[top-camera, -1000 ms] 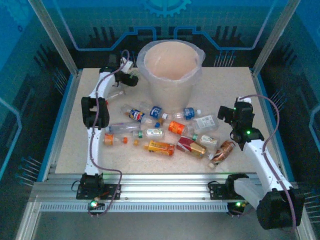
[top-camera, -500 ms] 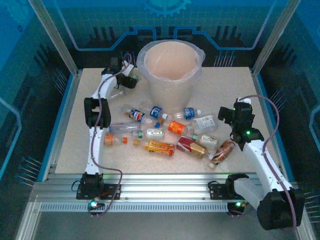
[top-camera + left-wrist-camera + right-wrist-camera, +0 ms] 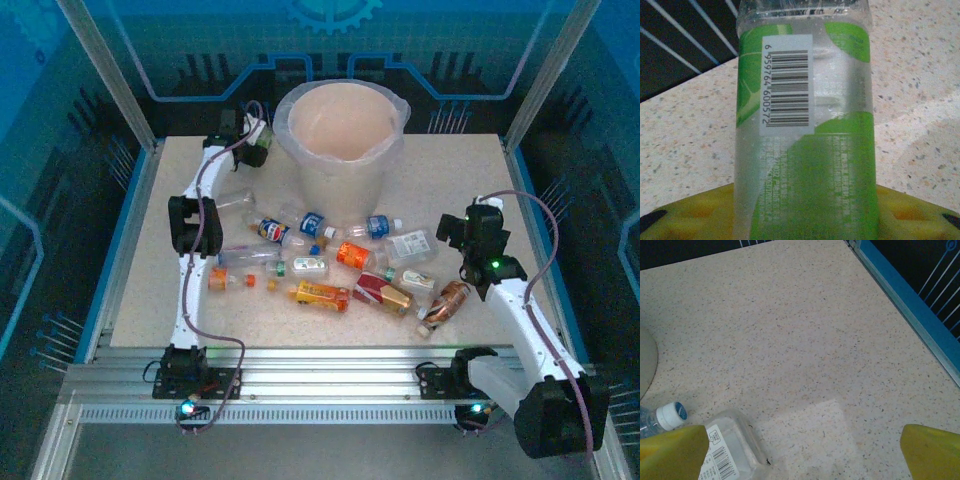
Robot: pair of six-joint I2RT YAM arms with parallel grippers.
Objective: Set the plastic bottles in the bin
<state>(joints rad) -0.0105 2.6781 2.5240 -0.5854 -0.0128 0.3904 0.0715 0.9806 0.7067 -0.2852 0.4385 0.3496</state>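
Note:
My left gripper (image 3: 252, 143) is at the far left, beside the bin's (image 3: 345, 195) left wall. It is shut on a clear bottle with a green label and a barcode (image 3: 805, 125), which stands between its yellow fingers (image 3: 685, 215). Several more crushed plastic bottles (image 3: 320, 265) lie scattered on the table in front of the bin. At the right end of the pile hovers my right gripper (image 3: 455, 230), open with nothing between its fingers (image 3: 670, 450). Under it lies a clear bottle with a white barcode label (image 3: 727, 450).
The blue rail of the table's right edge (image 3: 910, 305) runs close to the right gripper. A white-and-blue bottle cap (image 3: 671, 415) and the bin's base (image 3: 646, 360) lie to its left. Bare speckled tabletop (image 3: 450, 170) stretches right of the bin.
The left gripper's jaws have closed onto the green-labelled bottle, and it has shifted slightly toward the far edge by the bin. The right arm has not moved.

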